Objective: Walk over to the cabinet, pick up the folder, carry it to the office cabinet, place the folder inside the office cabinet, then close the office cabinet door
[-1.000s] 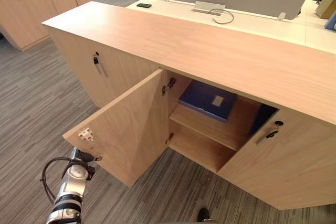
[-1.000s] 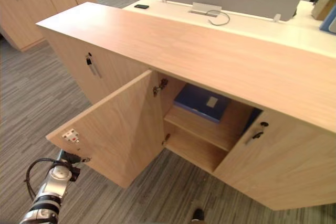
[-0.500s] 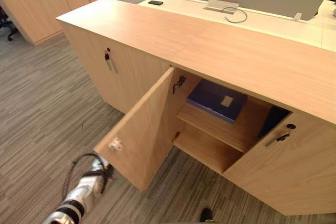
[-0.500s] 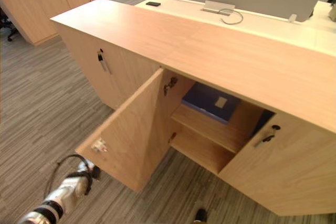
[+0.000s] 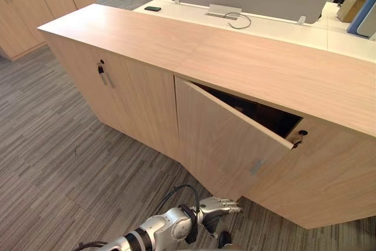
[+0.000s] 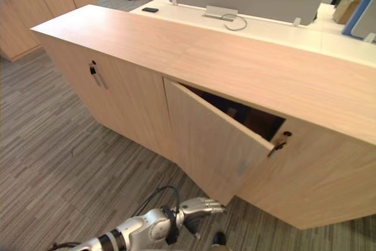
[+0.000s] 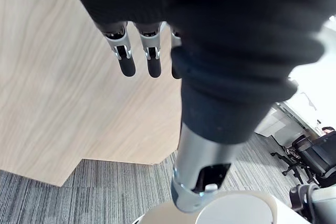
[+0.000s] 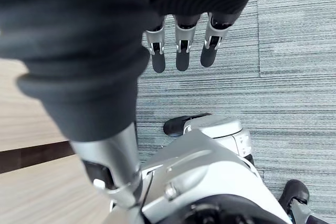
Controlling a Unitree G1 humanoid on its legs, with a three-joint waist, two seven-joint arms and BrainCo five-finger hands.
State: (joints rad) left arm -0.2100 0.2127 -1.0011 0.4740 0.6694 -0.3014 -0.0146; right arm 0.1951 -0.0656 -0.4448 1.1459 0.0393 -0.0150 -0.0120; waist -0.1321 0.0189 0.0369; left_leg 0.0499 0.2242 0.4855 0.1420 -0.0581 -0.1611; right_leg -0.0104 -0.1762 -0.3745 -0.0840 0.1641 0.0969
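Fingers (image 7: pixel 126 61) of left hand (image 5: pixel 215 208) straight, apart, low beside office cabinet door (image 5: pixel 229 139), ajar; right hand (image 8: pixel 182 45) also straight-fingered.

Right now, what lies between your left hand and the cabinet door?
Nothing stands between them. In the left eye view the left hand, fingers straight, hovers by the lower edge of the cabinet door, over carpet; contact cannot be told.

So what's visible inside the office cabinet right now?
Only a dark wedge of the office cabinet interior shows above the door, which stands slightly ajar. The door covers the rest, so no folder can be seen. The left hand is open by the door's lower edge.
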